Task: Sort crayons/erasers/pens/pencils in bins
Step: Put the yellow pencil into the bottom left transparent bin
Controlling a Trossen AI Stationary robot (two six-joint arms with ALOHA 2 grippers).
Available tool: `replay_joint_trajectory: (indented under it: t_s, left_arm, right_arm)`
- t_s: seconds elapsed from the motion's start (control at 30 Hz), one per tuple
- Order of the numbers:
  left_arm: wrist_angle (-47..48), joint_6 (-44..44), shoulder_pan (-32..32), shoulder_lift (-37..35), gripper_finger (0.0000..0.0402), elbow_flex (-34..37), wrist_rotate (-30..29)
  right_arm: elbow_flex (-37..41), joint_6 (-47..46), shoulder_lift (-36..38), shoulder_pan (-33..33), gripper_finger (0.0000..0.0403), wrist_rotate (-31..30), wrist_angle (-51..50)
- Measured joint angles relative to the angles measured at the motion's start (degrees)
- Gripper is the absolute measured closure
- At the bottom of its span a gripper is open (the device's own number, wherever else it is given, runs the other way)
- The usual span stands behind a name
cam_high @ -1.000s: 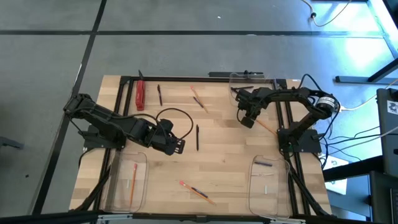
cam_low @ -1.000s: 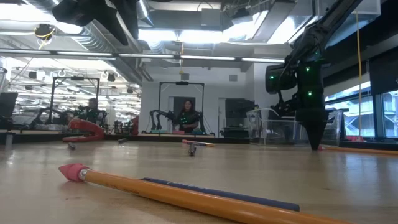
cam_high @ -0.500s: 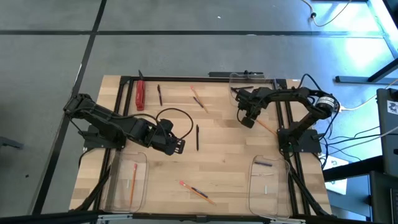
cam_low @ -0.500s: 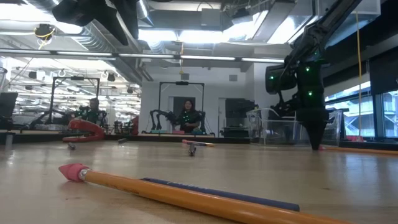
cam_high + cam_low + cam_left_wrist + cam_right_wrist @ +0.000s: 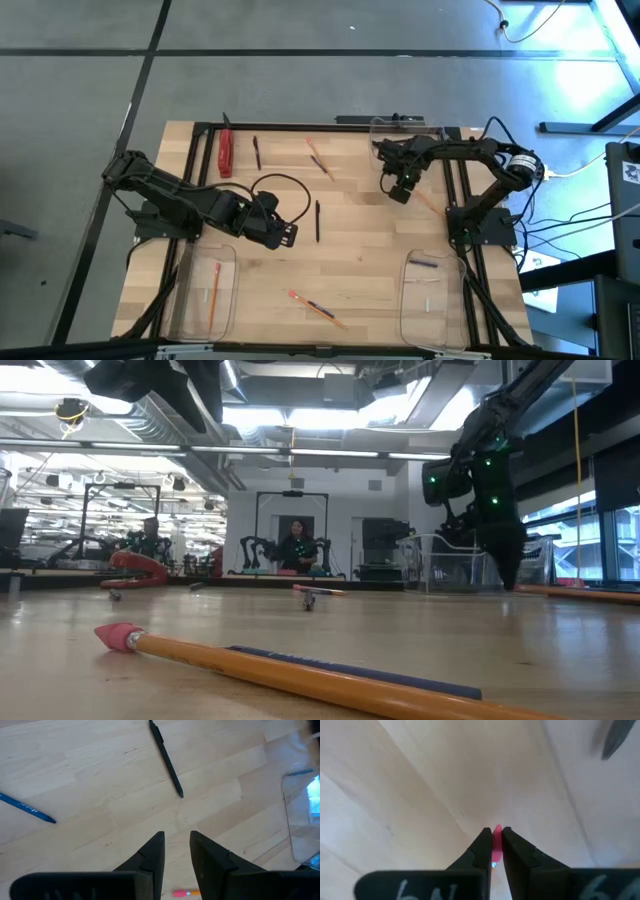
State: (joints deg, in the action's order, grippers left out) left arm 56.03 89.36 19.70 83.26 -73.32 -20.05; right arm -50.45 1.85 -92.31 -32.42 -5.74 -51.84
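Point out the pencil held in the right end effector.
The pencil by the table's right rail, its pink eraser pinched in the right end effector; the others lie free.

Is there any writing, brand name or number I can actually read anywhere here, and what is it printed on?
Blue pencil, left wrist view: dark print along its side, too small to read.
Right arm's wrist housing, right wrist view: pale marks, cut off and blurred, unreadable.
Nothing else carries legible text.
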Motion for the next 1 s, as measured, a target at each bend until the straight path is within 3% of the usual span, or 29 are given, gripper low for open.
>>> replay_joint_trajectory:
  t_s: [0.4, 1.0]
  left_arm:
    - [0.02, -0.02, -0.01, 0.00, 0.0317, 0.00, -0.02]
    - [0.02, -2.97, -0.01, 0.00, 0.0317, 0.00, -0.02]
  right_arm:
    - [-4.85, -0.07, 0.09, 1.57, 0.0367, -0.06, -6.81]
    - [-20.34, -6.08, 0.17, 17.48, 0.0369, -0.12, -6.95]
